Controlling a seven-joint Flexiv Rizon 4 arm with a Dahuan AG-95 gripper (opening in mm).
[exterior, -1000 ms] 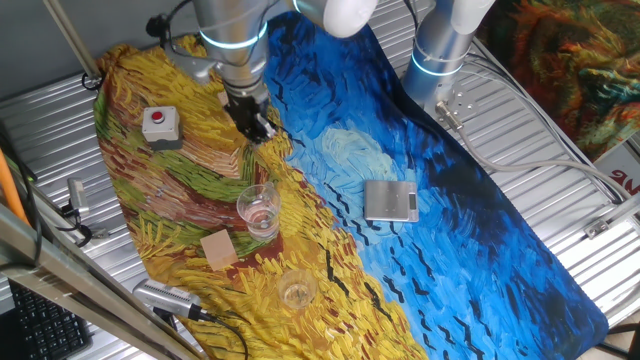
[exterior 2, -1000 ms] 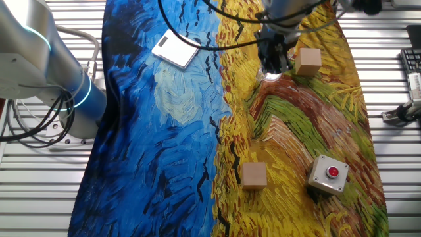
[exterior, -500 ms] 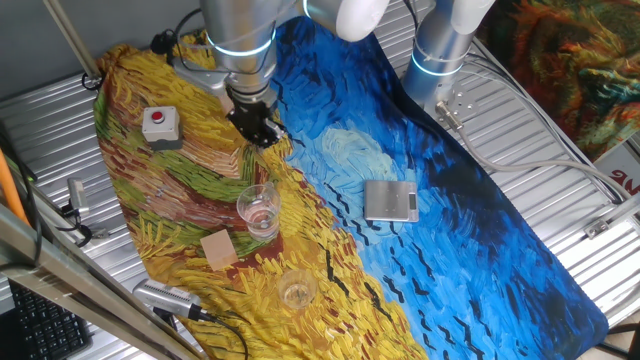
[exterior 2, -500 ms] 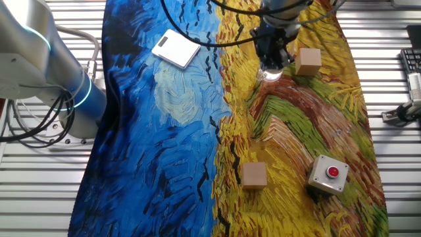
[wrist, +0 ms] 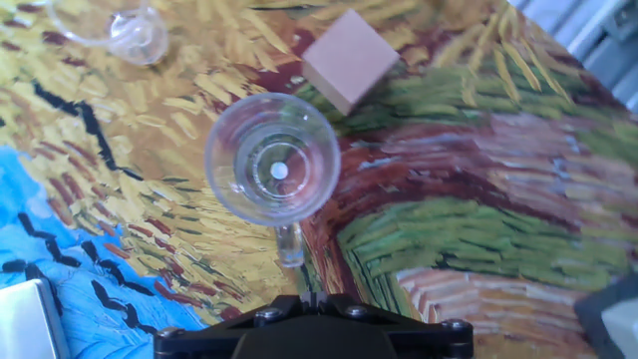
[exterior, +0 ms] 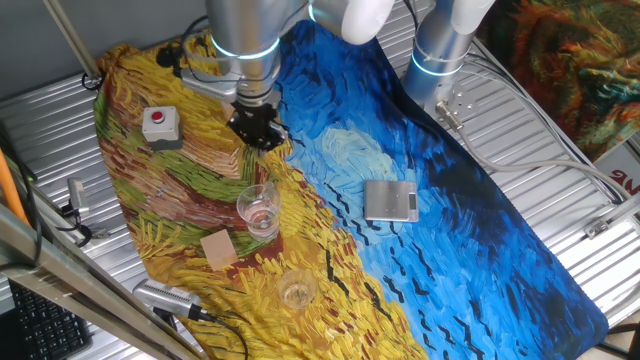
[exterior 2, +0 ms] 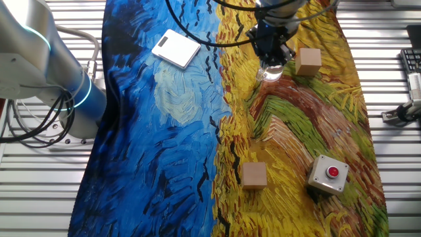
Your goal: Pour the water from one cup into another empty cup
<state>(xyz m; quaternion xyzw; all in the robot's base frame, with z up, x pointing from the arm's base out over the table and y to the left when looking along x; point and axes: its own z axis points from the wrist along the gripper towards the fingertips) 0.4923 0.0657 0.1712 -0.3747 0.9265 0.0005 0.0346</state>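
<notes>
The taller clear tumbler (exterior: 258, 208) stands upright on the yellow part of the cloth, with glints of water (exterior: 262, 218) low inside it. In the hand view I look down into it (wrist: 272, 172). The shorter clear cup (exterior: 297, 290) stands nearer the front edge and shows at the top left of the hand view (wrist: 125, 25). My gripper (exterior: 258, 130) hangs above the cloth, behind the tumbler and apart from it. In the other fixed view my gripper (exterior 2: 271, 49) partly covers the tumbler (exterior 2: 271, 72). In the hand view its jaws (wrist: 304, 297) stand together and hold nothing.
A wooden block (exterior: 218, 248) lies just left of the tumbler and shows in the hand view (wrist: 349, 58). A second block (exterior 2: 254, 175) and a red button box (exterior: 160, 125) sit farther back. A white scale (exterior: 390, 200) lies on the blue part. The metal table (exterior: 60, 130) surrounds the cloth.
My gripper has moved a little toward the tumbler and turned slightly. The cups and blocks have not moved.
</notes>
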